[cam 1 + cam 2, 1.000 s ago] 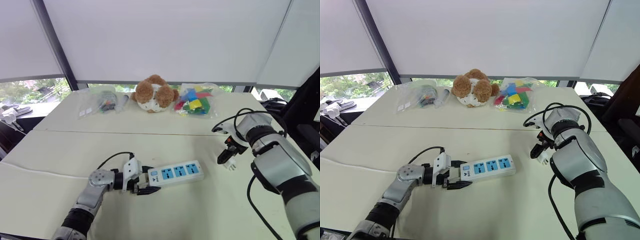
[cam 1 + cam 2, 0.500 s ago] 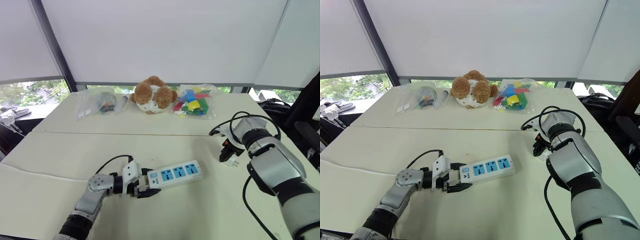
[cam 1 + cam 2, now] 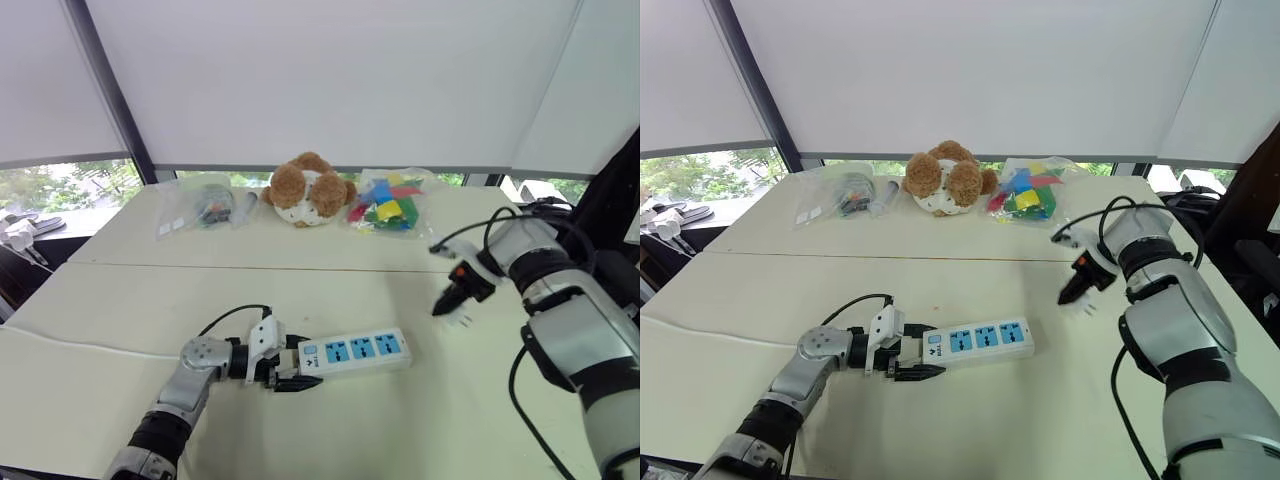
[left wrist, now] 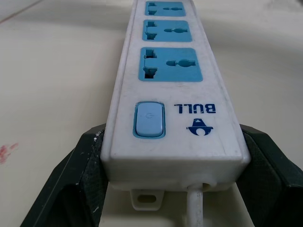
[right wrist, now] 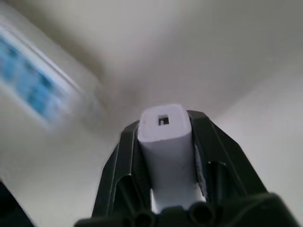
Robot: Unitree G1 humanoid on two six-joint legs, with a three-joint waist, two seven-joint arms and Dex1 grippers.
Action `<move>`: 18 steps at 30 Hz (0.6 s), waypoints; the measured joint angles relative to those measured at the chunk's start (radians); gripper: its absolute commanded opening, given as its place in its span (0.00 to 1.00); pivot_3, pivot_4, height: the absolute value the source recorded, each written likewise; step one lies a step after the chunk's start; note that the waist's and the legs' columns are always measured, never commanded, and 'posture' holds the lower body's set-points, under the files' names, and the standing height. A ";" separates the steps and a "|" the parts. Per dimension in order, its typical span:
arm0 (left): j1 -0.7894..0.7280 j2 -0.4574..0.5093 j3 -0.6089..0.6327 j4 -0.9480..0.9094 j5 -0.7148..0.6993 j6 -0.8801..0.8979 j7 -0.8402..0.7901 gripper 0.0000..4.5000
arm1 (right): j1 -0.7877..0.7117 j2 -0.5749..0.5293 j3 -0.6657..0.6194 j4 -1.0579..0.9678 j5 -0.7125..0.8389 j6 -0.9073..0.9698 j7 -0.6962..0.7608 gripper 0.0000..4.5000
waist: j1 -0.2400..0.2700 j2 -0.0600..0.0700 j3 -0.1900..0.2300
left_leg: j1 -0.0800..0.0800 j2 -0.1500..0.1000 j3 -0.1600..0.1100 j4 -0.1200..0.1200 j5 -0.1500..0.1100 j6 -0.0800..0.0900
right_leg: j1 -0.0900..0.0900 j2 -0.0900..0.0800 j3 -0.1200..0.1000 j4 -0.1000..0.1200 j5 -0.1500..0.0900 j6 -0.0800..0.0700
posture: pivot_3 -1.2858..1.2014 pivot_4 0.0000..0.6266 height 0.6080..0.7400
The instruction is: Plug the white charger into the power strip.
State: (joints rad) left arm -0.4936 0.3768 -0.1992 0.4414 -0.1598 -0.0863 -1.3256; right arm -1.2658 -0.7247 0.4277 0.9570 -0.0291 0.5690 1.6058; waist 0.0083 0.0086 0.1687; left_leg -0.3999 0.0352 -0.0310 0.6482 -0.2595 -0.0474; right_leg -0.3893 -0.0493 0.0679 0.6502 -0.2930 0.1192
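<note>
The power strip (image 3: 357, 351) lies flat on the cream table, a white bar with three blue socket faces. My left gripper (image 3: 291, 367) is shut on its switch end, and in the left wrist view a black finger (image 4: 71, 179) presses each side of the strip (image 4: 170, 94) by the blue switch. Off to the right and above the table, my right gripper (image 3: 443, 304) is shut on the white charger (image 5: 165, 142). The charger sits between its two fingers with the small port end facing outward. The strip shows blurred (image 5: 28, 85) beyond it.
A teddy bear (image 3: 308, 190), a bag of colourful blocks (image 3: 388, 205) and a clear bag of small items (image 3: 205, 205) line the far side of the table (image 3: 120, 300). Black cables loop off both wrists. The table's right edge is near my right arm.
My right gripper has closed on the white charger, lifted it off the table and turned toward the strip. The left gripper keeps its hold on the strip, in place.
</note>
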 measured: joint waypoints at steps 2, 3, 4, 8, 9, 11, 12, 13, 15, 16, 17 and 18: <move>-0.044 0.013 -0.016 0.040 -0.001 0.011 -0.064 0.67 | 0.106 -0.005 -0.145 -0.171 0.134 0.007 -0.003 0.17 | 0.001 0.000 0.000 | -0.001 0.000 -0.002 0.000 0.000 0.000 | 0.000 0.001 0.000 0.000 -0.001 0.001 | 0.52 0.24 0.99; -0.073 0.015 -0.025 0.072 -0.002 0.011 -0.100 0.67 | 0.178 0.001 -0.225 -0.260 0.196 0.008 -0.014 0.17 | 0.004 -0.001 0.000 | -0.002 0.000 -0.003 0.000 0.000 0.000 | -0.001 0.001 -0.001 0.000 -0.001 0.001 | 0.52 0.24 0.99; -0.097 0.020 -0.031 0.099 -0.001 0.008 -0.131 0.67 | 0.235 0.011 -0.276 -0.324 0.241 0.010 -0.028 0.17 | 0.003 -0.001 0.000 | -0.003 0.000 -0.004 0.000 0.000 0.000 | -0.001 0.001 -0.001 0.000 -0.001 0.001 | 0.52 0.24 0.99; -0.207 0.048 -0.058 0.255 -0.002 -0.038 -0.239 0.67 | 0.431 0.100 -0.422 -0.540 0.383 0.066 -0.148 0.17 | -0.015 -0.002 0.001 | -0.005 0.000 -0.004 0.000 0.000 0.000 | -0.004 0.002 0.000 0.001 -0.001 0.001 | 0.52 0.24 0.99; -0.238 0.054 -0.066 0.298 -0.002 -0.049 -0.258 0.67 | 0.466 0.137 -0.460 -0.592 0.422 0.069 -0.183 0.17 | -0.023 -0.002 0.001 | -0.005 0.000 -0.004 0.000 0.000 0.000 | -0.005 0.002 0.000 0.002 -0.001 0.001 | 0.52 0.24 0.99; -0.286 0.056 -0.093 0.351 -0.005 -0.056 -0.270 0.67 | 0.550 0.181 -0.507 -0.699 0.473 0.030 -0.223 0.17 | -0.027 -0.003 0.001 | -0.004 0.000 -0.005 0.000 0.000 0.000 | -0.004 0.002 0.000 0.003 -0.001 0.001 | 0.52 0.24 0.99; -0.301 0.057 -0.101 0.370 -0.008 -0.058 -0.275 0.67 | 0.589 0.201 -0.519 -0.742 0.490 0.007 -0.239 0.17 | -0.027 -0.003 0.001 | -0.004 0.000 -0.005 0.000 0.000 0.000 | -0.004 0.003 0.000 0.003 -0.001 0.001 | 0.52 0.24 0.99; -0.309 0.058 -0.106 0.382 -0.014 -0.058 -0.277 0.67 | 0.628 0.216 -0.522 -0.776 0.499 -0.015 -0.256 0.17 | -0.028 -0.003 0.001 | -0.004 0.000 -0.005 0.001 0.000 0.000 | -0.004 0.002 0.000 0.003 -0.001 0.001 | 0.52 0.24 0.99; -0.313 0.073 -0.124 0.384 -0.032 -0.059 -0.277 0.67 | 0.734 0.250 -0.527 -0.851 0.503 -0.075 -0.301 0.17 | -0.029 -0.006 0.002 | -0.005 0.001 -0.005 0.001 0.000 0.001 | -0.004 0.003 0.000 0.003 -0.001 0.001 | 0.52 0.24 0.99; -0.312 0.080 -0.131 0.383 -0.043 -0.060 -0.278 0.67 | 0.794 0.263 -0.523 -0.879 0.501 -0.108 -0.323 0.17 | -0.029 -0.006 0.002 | -0.005 0.001 -0.005 0.000 0.000 0.000 | -0.005 0.003 0.000 0.003 -0.001 0.001 | 0.52 0.24 0.99; -0.308 0.090 -0.132 0.382 -0.051 -0.063 -0.280 0.67 | 0.852 0.282 -0.519 -0.902 0.493 -0.139 -0.349 0.17 | -0.031 -0.006 0.002 | -0.005 0.001 -0.005 0.000 0.000 0.000 | -0.005 0.003 0.000 0.003 -0.001 0.001 | 0.52 0.24 0.99; -0.304 0.096 -0.130 0.382 -0.054 -0.069 -0.281 0.67 | 0.889 0.292 -0.511 -0.916 0.486 -0.157 -0.365 0.17 | -0.034 -0.006 0.002 | -0.005 0.001 -0.005 0.000 0.000 0.000 | -0.006 0.003 0.000 0.003 -0.001 0.001 | 0.52 0.24 0.99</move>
State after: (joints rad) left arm -0.7976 0.4727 -0.3297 0.8234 -0.2143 -0.1551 -1.6067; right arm -0.3768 -0.4327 -0.0837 0.0407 0.4572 0.4117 1.2406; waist -0.0254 0.0026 0.1707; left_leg -0.4049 0.0358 -0.0357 0.6487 -0.2594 -0.0469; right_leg -0.3949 -0.0464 0.0681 0.6536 -0.2938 0.1203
